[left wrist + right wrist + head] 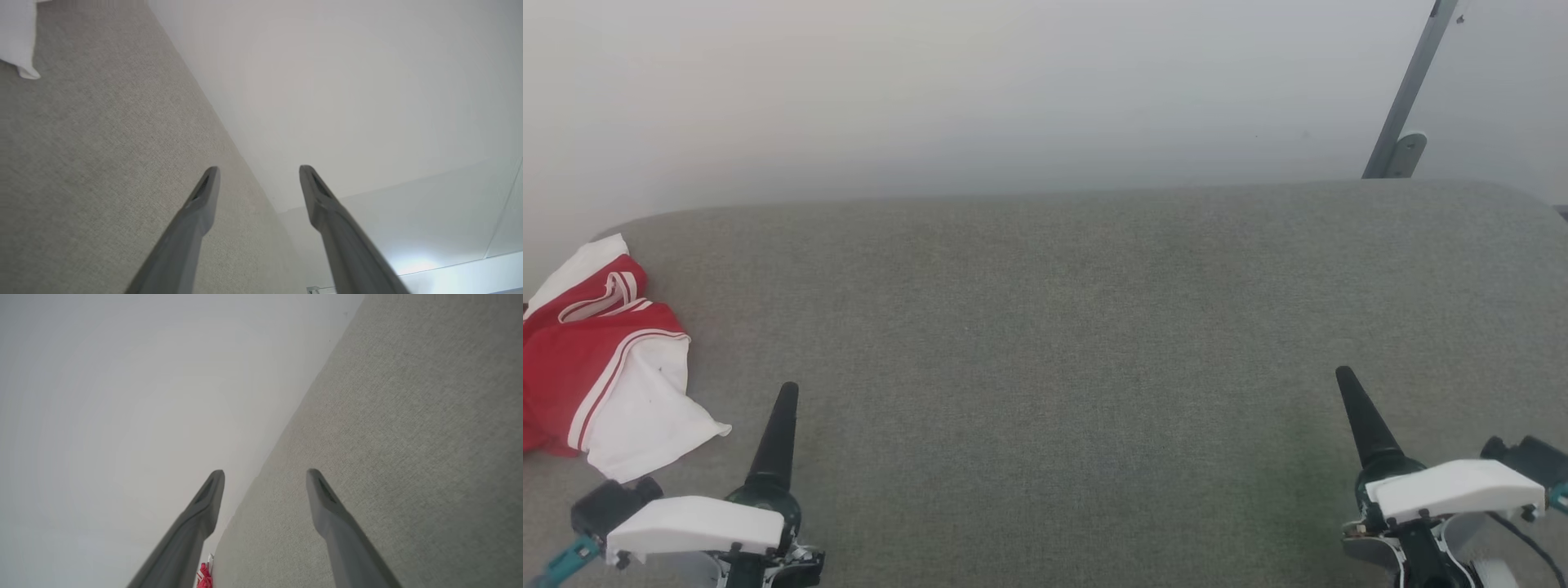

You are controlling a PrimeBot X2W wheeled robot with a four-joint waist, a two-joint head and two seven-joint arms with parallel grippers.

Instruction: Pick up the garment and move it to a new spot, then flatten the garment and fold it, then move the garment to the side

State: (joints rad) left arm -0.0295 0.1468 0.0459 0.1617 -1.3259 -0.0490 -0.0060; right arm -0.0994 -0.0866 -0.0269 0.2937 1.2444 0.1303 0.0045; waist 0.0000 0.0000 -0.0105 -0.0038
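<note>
Judging by the layout, at the opening step: pick-up not yet begun. Lying at the left end of the desk: the garment, bunched in a loose heap, red body with a white panel flopped toward the near side. Cut off by the left border of the head view, so possibly overhanging the desk edge, impossible to tell.

Parked low at the near edge, well apart from each other: left gripper and right gripper, both with fingers spread and nothing between them. Much the closer of the two to the garment: the left gripper, just right of the white panel and nearer, not touching.

Next, most likely: swing the left gripper left and slightly farther, drop onto a raised fold, pinch the top layers, lift clear before carrying right. Could equally bring the right gripper across for a second hold, though at a long reach.

Plenty of open room: bare grey fabric across the whole middle and right of the desk, nothing to bump. Limits to mind: the wall tight against the far edge, a slanted metal bar by the far right corner, rounded corners at both far ends. Best to aim for the middle, away from every edge, leaving space to spread the sleeves flat.
</note>
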